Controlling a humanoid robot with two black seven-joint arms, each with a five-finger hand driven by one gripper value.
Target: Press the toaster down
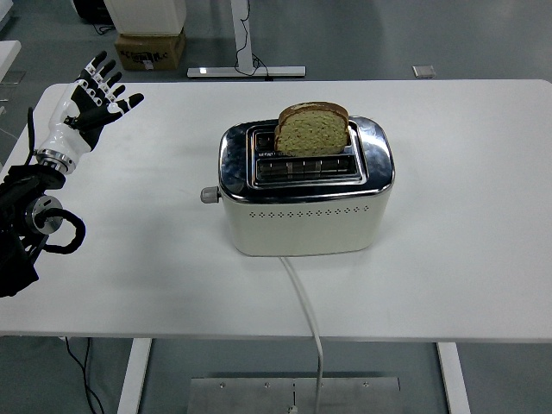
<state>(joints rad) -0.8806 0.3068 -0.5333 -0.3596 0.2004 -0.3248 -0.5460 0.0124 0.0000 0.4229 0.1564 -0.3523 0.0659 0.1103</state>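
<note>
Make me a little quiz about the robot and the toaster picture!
1. True or false: the slice of bread sticks up out of the toaster.
2. Which side of the toaster is its lever knob on in the picture: A) left B) right?
3. Fill in: the left hand has its fingers ____ and holds nothing.

Key: 1 true. 2 A. 3 spread.

A cream toaster [304, 203] with a shiny chrome top stands upright mid-table. A bread slice [312, 130] stands tall out of its far slot. Its lever knob [210, 195] sticks out on the left end, raised.
</note>
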